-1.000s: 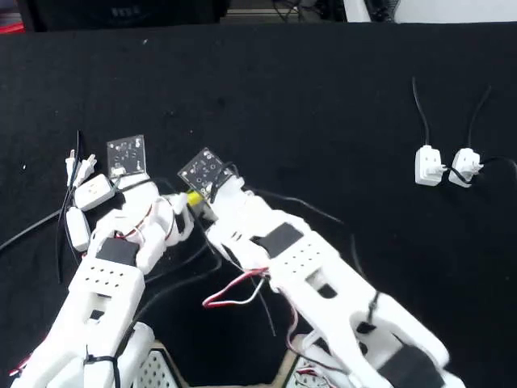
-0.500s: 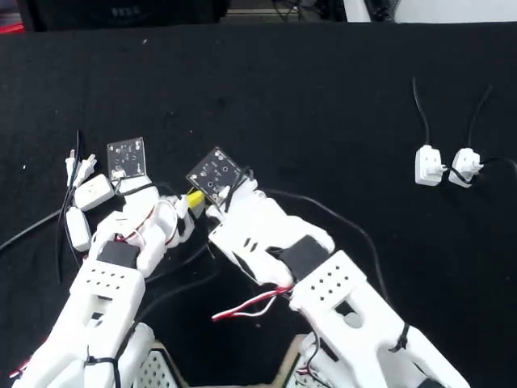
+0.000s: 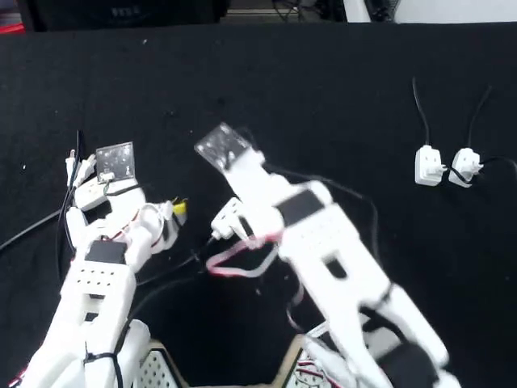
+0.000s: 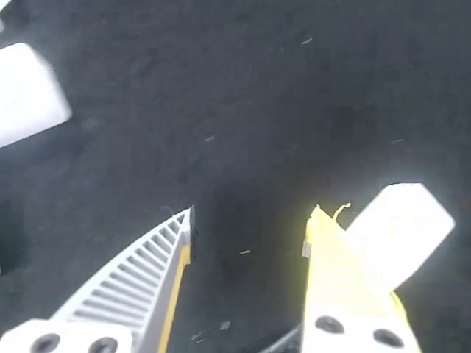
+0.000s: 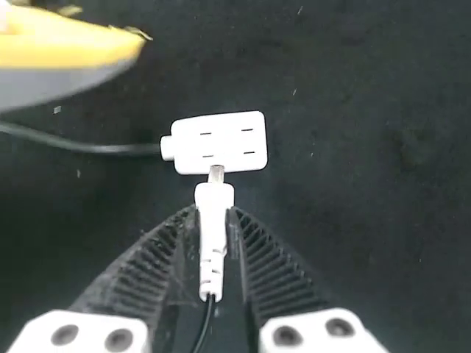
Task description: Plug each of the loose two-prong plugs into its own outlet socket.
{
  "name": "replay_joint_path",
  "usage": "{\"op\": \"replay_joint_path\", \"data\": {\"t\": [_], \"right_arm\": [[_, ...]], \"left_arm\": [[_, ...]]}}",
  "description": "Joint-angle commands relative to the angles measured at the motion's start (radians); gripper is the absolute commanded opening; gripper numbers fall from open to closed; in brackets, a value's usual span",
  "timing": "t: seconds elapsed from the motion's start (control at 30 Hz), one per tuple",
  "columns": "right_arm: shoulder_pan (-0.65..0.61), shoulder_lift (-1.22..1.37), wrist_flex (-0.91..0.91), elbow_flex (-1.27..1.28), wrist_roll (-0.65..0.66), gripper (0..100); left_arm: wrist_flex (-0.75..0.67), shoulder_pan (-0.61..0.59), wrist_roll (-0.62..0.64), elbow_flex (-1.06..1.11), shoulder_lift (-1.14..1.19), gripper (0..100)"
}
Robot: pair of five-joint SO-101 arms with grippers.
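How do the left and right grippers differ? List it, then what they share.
The left gripper is open with nothing between its fingers; the right gripper is shut on a white plug at the outlet socket. The left gripper's fingers show yellow; the right gripper's are dark. Both show ribbing on the fingers.

On your table [image 3: 323,73], first corded block [image 3: 428,166] sits just beside second corded block [image 3: 465,167], near the right edge; plug [image 5: 212,220] directly before socket block [image 5: 215,141].

Counted items were two arms, the left arm [image 3: 97,279] and the right arm [image 3: 323,242]; one black table [image 3: 323,81]; two white corded blocks, inner block [image 3: 428,166] and outer block [image 3: 465,166]; three outlet sockets [image 5: 217,143]; three two-prong plugs [image 5: 212,220].
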Motion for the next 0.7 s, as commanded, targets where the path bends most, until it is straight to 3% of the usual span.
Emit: {"op": "replay_joint_path", "data": {"t": [0.0, 0.23, 0.67], "right_arm": [[0.020, 0.197, 0.115, -0.282, 0.015, 1.1], [0.025, 0.524, 0.222, -0.588, 0.101, 1.1], [0.095, 0.857, 0.516, -1.009, 0.101, 1.1]], "left_arm": [[0.038, -0.041, -0.132, -0.016, -0.012, 25], [0.084, -0.068, -0.249, 0.051, -0.012, 25], [0.081, -0.107, -0.252, 0.051, -0.012, 25]]}}
